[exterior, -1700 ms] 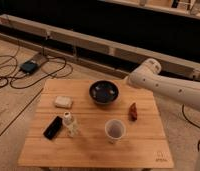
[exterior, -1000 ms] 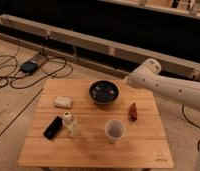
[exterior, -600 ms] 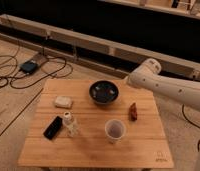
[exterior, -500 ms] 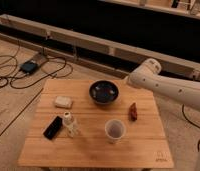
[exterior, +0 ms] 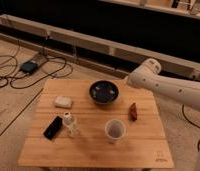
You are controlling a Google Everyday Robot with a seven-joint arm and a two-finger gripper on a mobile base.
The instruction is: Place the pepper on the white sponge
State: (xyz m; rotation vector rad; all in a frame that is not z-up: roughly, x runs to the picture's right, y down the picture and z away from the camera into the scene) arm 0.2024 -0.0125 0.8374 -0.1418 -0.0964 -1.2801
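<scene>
The pepper (exterior: 134, 111), small and dark red-brown, lies on the right side of the wooden table (exterior: 93, 147). The white sponge (exterior: 63, 102) lies on the left side, well apart from the pepper. My white arm (exterior: 168, 87) reaches in from the right and ends in a rounded joint (exterior: 145, 72) above the table's far right corner, beyond the pepper. The gripper itself does not show in the camera view.
A dark bowl (exterior: 103, 92) sits at the table's far middle. A white cup (exterior: 114, 130) stands in front of the pepper. A small clear bottle (exterior: 69, 124) and a flat black phone-like item (exterior: 53, 127) are at the left front. Cables (exterior: 23, 75) lie on the floor at left.
</scene>
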